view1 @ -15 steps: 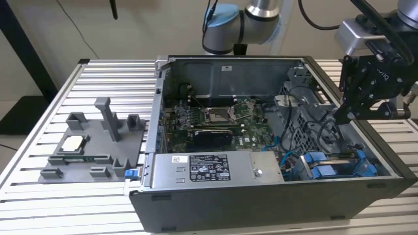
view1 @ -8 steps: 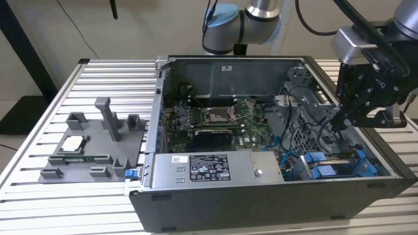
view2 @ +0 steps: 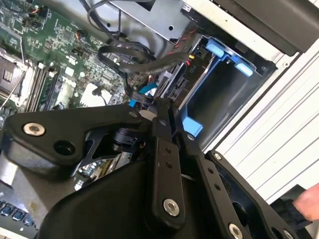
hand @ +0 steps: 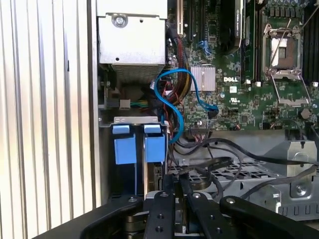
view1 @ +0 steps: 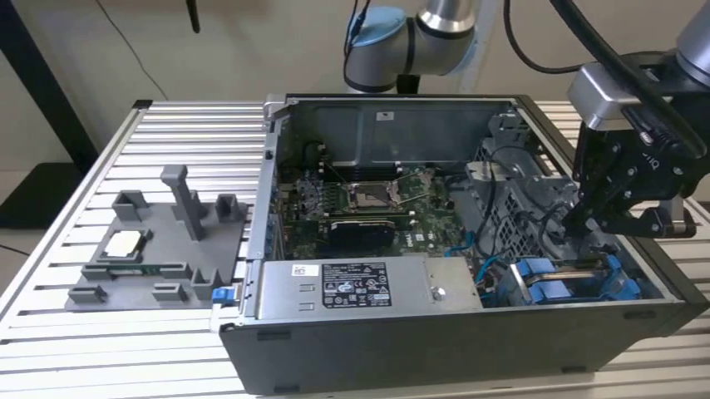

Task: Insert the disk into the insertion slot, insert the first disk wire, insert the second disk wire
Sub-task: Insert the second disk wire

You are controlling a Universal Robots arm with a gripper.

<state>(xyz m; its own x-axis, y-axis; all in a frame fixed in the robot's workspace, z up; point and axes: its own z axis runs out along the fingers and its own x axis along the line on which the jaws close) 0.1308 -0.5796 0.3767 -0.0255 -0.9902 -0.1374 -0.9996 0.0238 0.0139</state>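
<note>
Arm reaches steeply down into the open computer case [view1: 444,353], gripper [view1: 579,223] jaws pressed together above the disk [view1: 551,291], which sits blue-framed in the insertion slot [hand: 132,120]. Anything pinched is hard to make out among black cables [view2: 119,52].

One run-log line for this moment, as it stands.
gripper | low inside case at insertion slot | fingers shut, grasp unclear | blue carrier tabs in slot

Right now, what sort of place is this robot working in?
Probably a robotics lab or test bench for computer assembly: an open computer case sits on a slotted aluminium table, a grey fixture tray lies beside it, and a robot arm rises behind the case.
</note>
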